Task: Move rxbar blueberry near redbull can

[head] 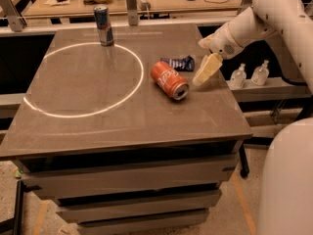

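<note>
The rxbar blueberry [179, 62] is a small crinkled dark blue wrapper lying flat on the table, right of centre. The redbull can [102, 25] stands upright at the far left of the table, on the rim of a white circle. My gripper [204, 72] hangs from the white arm just right of the rxbar, low over the table, with its cream-coloured fingers [207, 68] pointing down and left. It holds nothing that I can see.
A red soda can [168, 79] lies on its side just in front of the rxbar, left of the gripper. The table [122, 116] has a white circle [73, 112] marked on its left half. Two small bottles [249, 74] stand on a shelf to the right.
</note>
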You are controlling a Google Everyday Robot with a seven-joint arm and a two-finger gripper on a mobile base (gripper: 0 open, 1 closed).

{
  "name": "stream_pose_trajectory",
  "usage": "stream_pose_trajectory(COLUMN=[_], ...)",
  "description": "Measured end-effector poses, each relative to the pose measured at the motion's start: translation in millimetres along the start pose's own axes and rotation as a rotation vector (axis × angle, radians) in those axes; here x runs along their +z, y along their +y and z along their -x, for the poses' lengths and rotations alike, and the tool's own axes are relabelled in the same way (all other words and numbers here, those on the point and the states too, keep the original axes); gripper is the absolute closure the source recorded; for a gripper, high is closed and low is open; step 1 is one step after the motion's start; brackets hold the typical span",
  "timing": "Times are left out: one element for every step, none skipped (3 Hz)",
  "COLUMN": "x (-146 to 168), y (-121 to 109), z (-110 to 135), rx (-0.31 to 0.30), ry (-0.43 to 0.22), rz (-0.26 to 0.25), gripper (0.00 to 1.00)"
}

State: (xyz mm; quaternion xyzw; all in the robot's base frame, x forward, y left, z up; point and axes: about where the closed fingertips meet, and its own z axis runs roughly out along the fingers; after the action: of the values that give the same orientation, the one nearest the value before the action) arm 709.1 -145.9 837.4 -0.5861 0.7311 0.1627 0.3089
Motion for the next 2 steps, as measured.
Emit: stream_pose_trajectory(x=[8.1,10.7], y=[-12.1,-17.5], z=[1.1,5.5], rx=[0.015,0.036], ry=[-0.005,-0.016], rz=[0.034,0.062], gripper=[0.0,0.0])
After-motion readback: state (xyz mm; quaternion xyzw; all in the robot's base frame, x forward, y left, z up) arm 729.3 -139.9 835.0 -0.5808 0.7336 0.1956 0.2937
